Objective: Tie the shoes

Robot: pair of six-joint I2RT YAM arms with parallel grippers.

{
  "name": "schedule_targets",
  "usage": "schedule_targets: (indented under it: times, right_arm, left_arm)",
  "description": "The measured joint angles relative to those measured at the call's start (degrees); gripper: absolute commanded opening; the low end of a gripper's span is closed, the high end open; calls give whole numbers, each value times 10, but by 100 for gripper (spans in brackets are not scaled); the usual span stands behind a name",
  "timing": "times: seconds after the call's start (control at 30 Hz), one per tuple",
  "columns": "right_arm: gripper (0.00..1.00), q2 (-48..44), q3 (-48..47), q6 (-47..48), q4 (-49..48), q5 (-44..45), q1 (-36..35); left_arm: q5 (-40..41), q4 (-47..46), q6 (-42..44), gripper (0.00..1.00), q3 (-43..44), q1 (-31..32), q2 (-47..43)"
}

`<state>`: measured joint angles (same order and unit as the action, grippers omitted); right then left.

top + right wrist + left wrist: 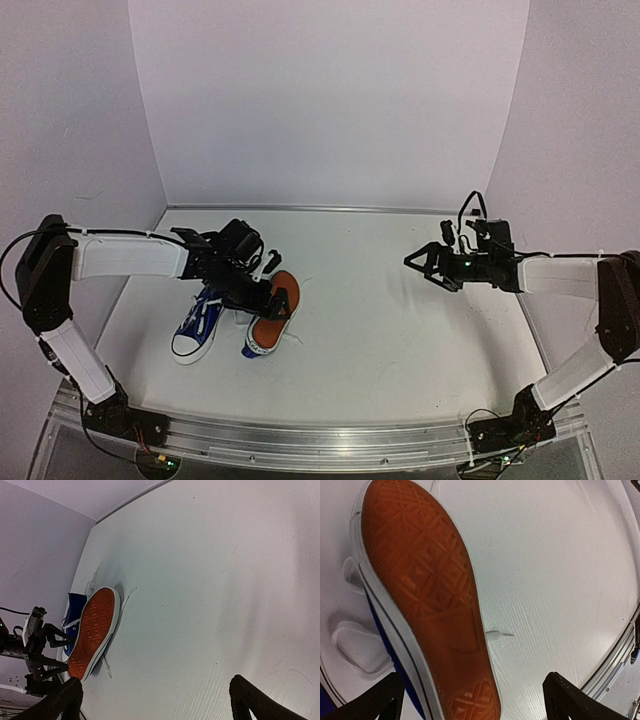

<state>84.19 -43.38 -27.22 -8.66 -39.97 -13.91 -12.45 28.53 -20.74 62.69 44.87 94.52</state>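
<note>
**Where to grab first? Both arms holding nothing**

The pair is sitting on the left half of the table [400, 340], close in front of the left arm. The upright shoe [197, 328] is standing on its sole with its white toe cap pointing toward the arm bases. The tipped shoe [268, 320] is lying on its side just beside it, showing its orange sole to the right.

The left gripper [278, 282] is hovering close over the tipped shoe with its fingers spread wide and gripping nothing. Its wrist view is mostly sole tread. I can't tell if it's touching. The right gripper [420, 262] is hanging well apart on the right side, also spread wide and empty.

I'm guessing these are handling light: small canvas uppers giving under a pinch, with a stiff, grippy rubber sole. So I'm thinking the tipped shoe wants taking at the sole edge or heel to roll it upright, not by the canvas.

A lace end [497, 635] is poking out from under the sole onto the table. It's looking thin, floppy and easy to lose, so I'm leaning toward pinching near the tip. Whether either shoe is tied, I can't tell.
</note>
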Motion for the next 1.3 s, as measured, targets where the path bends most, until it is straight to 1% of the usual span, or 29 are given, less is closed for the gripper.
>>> schedule_targets:
  times: [0.07, 0.17, 0.23, 0.33, 0.4, 0.47, 0.53, 0.7, 0.8, 0.9, 1.0, 1.17, 1.23, 1.3]
  right_arm:
    - [98, 0, 0, 0, 4, 0, 0]
    - [98, -2, 0, 2, 13, 1, 0]
    - [98, -5, 0, 5, 24, 1, 0]
    - [98, -13, 0, 11, 43, 6, 0]
    - [98, -17, 0, 14, 53, 9, 0]
    - [98, -19, 0, 16, 64, 12, 0]
    - [98, -19, 0, 16, 71, 12, 0]
    - [95, -19, -1, 7, 79, 21, -20]
    - [93, -9, -11, -5, 83, 33, -63]
    - [93, 17, -35, -15, 83, 47, -114]
    - [93, 49, -56, -22, 81, 60, -161]
    - [93, 81, -62, -29, 82, 68, -196]
    - [93, 91, -67, -30, 83, 70, -200]
    - [93, 96, -72, -30, 83, 70, -201]
  left_arm:
    - [12, 1, -1, 99, 30, 18, 28]
    - [22, 14, 3, 98, 93, 60, 74]
    - [15, 30, 9, 96, 151, 95, 110]
    - [-9, 11, 23, 96, 234, 144, 158]
    - [-23, -2, 31, 98, 260, 162, 169]
    - [-29, -13, 36, 99, 263, 166, 166]
    - [-25, -21, 40, 99, 256, 162, 159]
    - [1, -31, 31, 99, 200, 138, 97]
    - [29, -38, 11, 99, 156, 110, 45]
    - [45, -51, -5, 98, 98, 70, -6]
    - [71, -45, -4, 92, 53, 35, -35]
    - [99, -37, 1, 83, -3, 31, -36]
    - [112, -31, 2, 77, -21, 35, -29]
    - [124, -24, 2, 67, -24, 36, -11]
